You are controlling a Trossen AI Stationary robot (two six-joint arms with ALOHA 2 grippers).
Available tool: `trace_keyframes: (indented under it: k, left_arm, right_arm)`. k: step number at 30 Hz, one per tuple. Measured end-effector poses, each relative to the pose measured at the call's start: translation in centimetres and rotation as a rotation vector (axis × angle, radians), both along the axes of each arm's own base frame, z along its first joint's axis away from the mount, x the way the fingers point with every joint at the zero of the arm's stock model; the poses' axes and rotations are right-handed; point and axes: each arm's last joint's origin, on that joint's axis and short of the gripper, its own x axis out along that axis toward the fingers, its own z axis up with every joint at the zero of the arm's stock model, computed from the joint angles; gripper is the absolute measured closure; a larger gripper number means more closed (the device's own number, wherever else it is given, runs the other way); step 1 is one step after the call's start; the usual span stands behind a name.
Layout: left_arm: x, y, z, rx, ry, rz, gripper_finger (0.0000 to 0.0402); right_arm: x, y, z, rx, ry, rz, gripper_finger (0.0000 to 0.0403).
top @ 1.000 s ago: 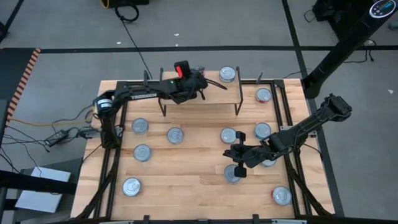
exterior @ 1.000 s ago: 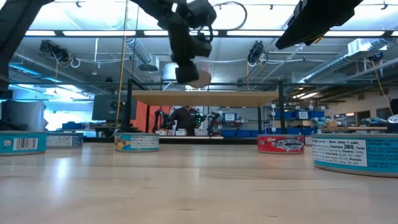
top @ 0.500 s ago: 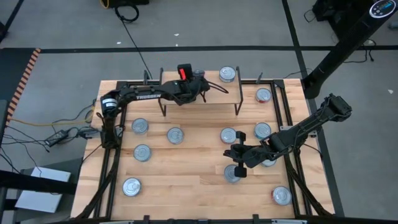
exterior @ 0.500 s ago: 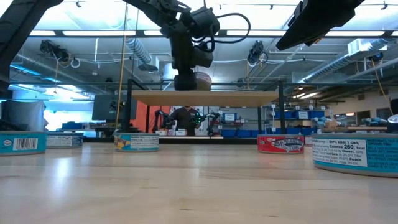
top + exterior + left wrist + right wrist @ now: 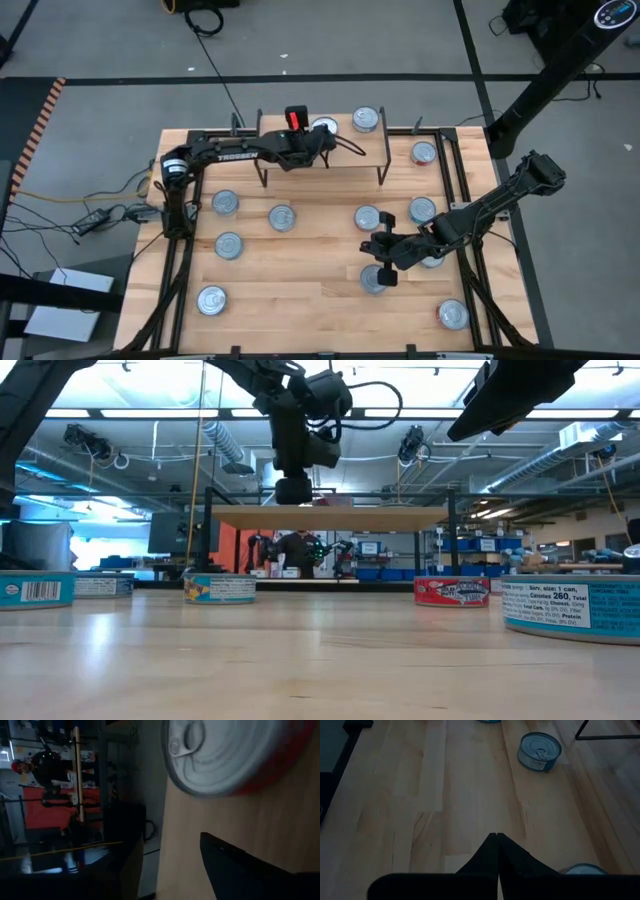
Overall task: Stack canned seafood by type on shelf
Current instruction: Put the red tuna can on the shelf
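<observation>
Release is being made on the shelf (image 5: 345, 158): the red tin (image 5: 323, 127), apparently freed, sits near its far edge; the left tool (image 5: 312, 140), seemingly spread, should be lifted straight clear; the right tool (image 5: 379, 246) is pressed together

Robotics lab or workshop. Open industrial ceiling (image 5: 150, 420) with exposed ducts, strip lights. Blue storage bins on racks (image 5: 400, 572) at back. Person (image 5: 297, 550) seated at another arm rig beyond desk (image 5: 300, 660). Grey taped floor (image 5: 100, 40), loose cables.
</observation>
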Motion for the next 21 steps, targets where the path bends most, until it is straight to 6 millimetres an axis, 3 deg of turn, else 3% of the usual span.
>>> trace_keyframes:
  k: [7,13,21]
  left_arm:
    - [-1.7,-0.5,2.5,-0.169,-0.236,0.010,0.0201]
    - [-3.8,-1.1,5.2,-0.167,-0.445,-0.002,0.0222]
    - [-8.0,-3.2,4.8,-0.165,-0.756,-0.158,0.0269]
  right_arm:
    - [0.0,0.0,0.0,-0.002,0.007,0.002,0.0395]
    - [0.3,-0.4,0.1,-0.033,-0.025,-0.029,0.0395]
    - [1.9,-4.4,0.5,-0.071,-0.067,-0.198,0.0389]
